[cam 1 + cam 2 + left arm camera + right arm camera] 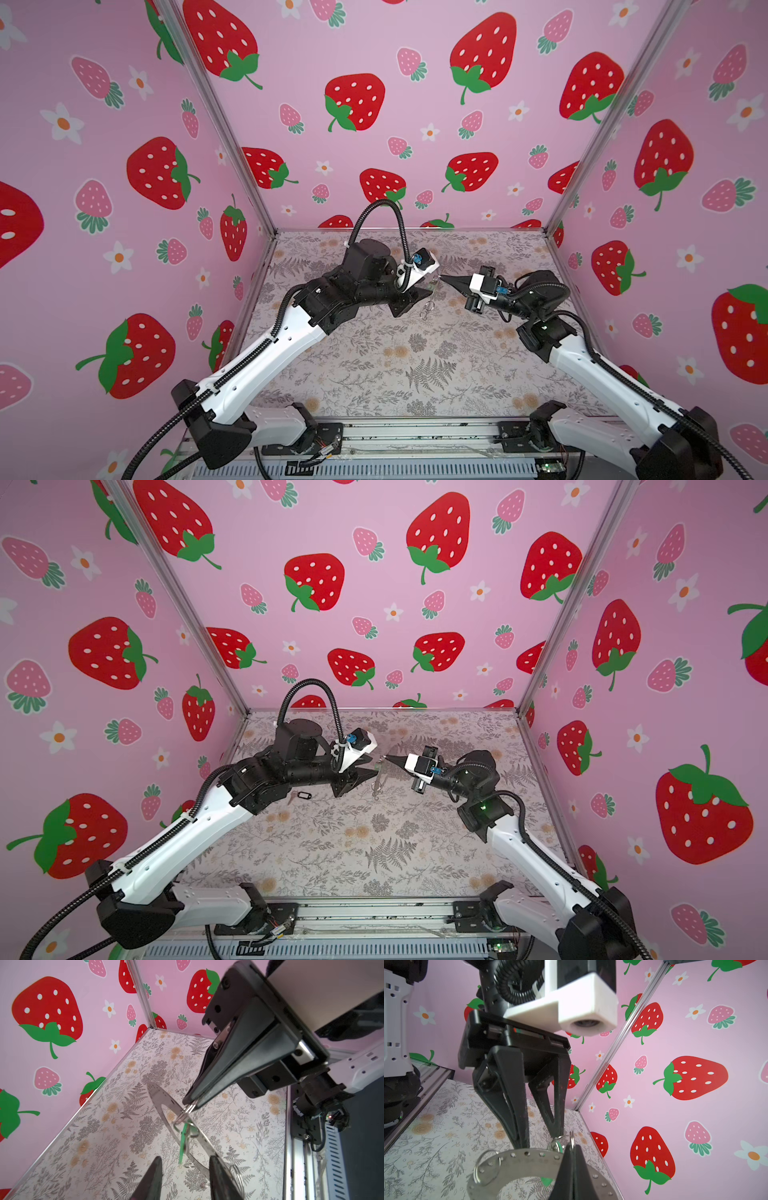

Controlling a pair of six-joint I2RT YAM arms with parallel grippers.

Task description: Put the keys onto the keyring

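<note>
The keyring [158, 1095], a flat grey metal ring with small edge holes, hangs in the air above the table. My right gripper [572, 1147] is shut on one of its wire loops [188, 1108]. The green key [182, 1142] dangles from a loop on the keyring [525, 1163]. My left gripper [186, 1159] stands open, its fingers on either side of the ring's lower edge; I cannot tell whether they touch it. In both top views the grippers [417, 301] [386, 757] meet mid-table around the keyring [379, 771]. The black-rimmed key [304, 796] lies on the table beside the left arm.
The floral table [374, 365] is boxed in by pink strawberry walls [374, 124] on three sides, with metal corner posts. A metal rail [415, 432] runs along the front edge between the arm bases. Other loose wire loops [488, 1165] hang from the keyring.
</note>
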